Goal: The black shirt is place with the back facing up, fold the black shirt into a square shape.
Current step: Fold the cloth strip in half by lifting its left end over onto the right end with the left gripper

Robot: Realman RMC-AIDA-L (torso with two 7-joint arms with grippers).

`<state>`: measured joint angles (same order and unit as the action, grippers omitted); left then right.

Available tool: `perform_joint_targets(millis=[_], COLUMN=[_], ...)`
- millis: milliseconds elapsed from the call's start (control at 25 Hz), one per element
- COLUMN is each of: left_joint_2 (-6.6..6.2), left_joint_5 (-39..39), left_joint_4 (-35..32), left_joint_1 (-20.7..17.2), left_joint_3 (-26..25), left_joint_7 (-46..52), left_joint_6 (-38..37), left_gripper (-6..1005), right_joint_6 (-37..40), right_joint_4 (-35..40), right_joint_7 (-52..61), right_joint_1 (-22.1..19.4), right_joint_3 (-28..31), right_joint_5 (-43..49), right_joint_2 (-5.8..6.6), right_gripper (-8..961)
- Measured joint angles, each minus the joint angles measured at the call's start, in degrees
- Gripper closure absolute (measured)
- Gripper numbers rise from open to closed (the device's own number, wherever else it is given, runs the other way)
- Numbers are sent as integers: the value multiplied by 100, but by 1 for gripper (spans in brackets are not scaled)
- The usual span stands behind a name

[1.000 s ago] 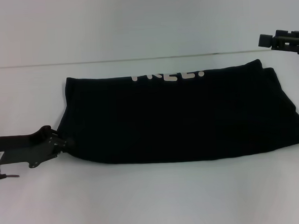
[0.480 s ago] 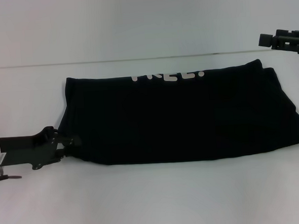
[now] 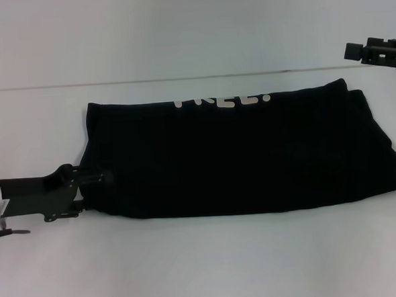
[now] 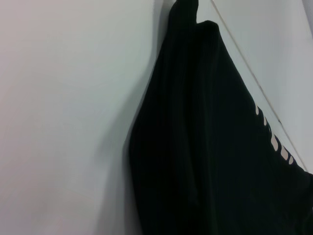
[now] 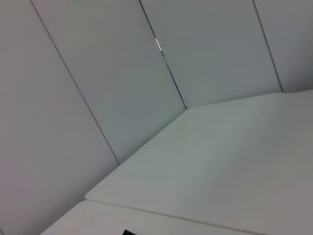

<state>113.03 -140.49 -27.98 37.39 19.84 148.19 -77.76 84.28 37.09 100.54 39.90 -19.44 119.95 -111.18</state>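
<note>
While the left gripper noses into the black shirt near the worktop's left edge, its jaws are opening; next, we judge, pinch and fold rightward.

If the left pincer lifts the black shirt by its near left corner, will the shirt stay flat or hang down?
The black shirt would probably droop: soft folds show in the left wrist view. Its stacked layers may slide apart. The left pincer sits at that corner.
</note>
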Motion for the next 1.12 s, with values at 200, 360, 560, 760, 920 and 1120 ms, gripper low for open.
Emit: perform_joint_targets(millis=[200,360,560,760,920,1120], left_joint_2=[-8,-9,-9,-13,-12,-3], left_joint_5=[0,-1,-1,-1,-10,-36], left_joint_4=[1,3,-15,-19,-8,-14], left_joint_1=[-6,-2,0,4,5,-15], left_joint_3=[-4,12,22,18,16,5], left_joint_7=[8,8,-66,-42,-32,-34], left_joint_6=[-3,-11,-8,6,23,51], left_gripper=[247,274,308,449,573,672], right_joint_6=[1,1,1,1,1,1], right_joint_4=[0,0,0,0,0,0], right_joint_7=[0,0,0,0,0,0], right_joint_1=[0,0,1,-1,0,0], right_joint_3=[-14,-18,-4,2,1,-4], right_joint_5=[-3,-6,-7,-7,-7,-7], right_joint_2=[0,0,0,0,0,0], right_gripper=[25,25,25,25,25,27])
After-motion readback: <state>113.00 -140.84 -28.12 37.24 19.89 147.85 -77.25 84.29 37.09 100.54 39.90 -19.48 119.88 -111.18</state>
